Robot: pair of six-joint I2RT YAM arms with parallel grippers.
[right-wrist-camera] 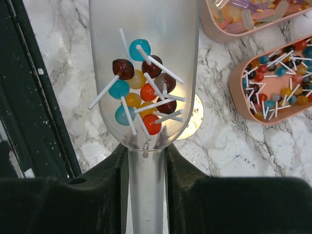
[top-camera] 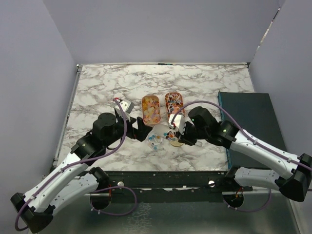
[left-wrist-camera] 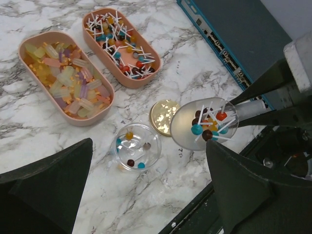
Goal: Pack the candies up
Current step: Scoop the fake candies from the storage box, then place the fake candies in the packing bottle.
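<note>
My right gripper (right-wrist-camera: 146,158) (top-camera: 182,132) is shut on the handle of a clear scoop (right-wrist-camera: 144,44) (left-wrist-camera: 204,123). A heap of candies (right-wrist-camera: 141,95), small lollipops in red, blue, orange and brown with white sticks, lies in the scoop, which hangs above the table. Below and left of it stands a small clear jar (left-wrist-camera: 138,146) (top-camera: 157,141) holding a few candies. A round gold lid (left-wrist-camera: 163,116) (right-wrist-camera: 196,117) lies flat beside the jar. My left gripper (left-wrist-camera: 149,161) (top-camera: 139,127) is open above the marble just left of the jar, holding nothing.
Two oval orange-rimmed trays stand behind the jar: the left tray (left-wrist-camera: 25,47) (top-camera: 150,108) holds pastel wrapped sweets, the right tray (left-wrist-camera: 146,80) (top-camera: 173,103) holds lollipops. A dark teal box (top-camera: 248,117) (left-wrist-camera: 234,34) lies at the table's right side. Grey walls surround the table.
</note>
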